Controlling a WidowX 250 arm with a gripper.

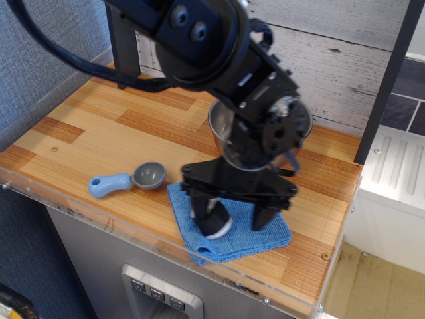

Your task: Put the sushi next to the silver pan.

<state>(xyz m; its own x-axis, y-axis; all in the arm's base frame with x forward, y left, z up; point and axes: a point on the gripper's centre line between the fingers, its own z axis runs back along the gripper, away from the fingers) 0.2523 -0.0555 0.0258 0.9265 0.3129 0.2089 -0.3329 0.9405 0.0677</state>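
The sushi [218,224], a black roll with a white end, lies tilted on a blue cloth [269,236] near the table's front edge. My gripper [230,218] is down over it, open. The left finger [199,214] is right against the sushi, and the right finger [261,218] stands well clear of it. The silver pan [216,122] sits behind the cloth. The arm hides most of it, so only parts of its rim and wall show.
A grey scoop with a blue handle [127,179] lies left of the cloth. A black post [123,56] stands at the back left. The wooden table [99,126] ends in a clear plastic lip at the front. A white cabinet [392,179] stands to the right.
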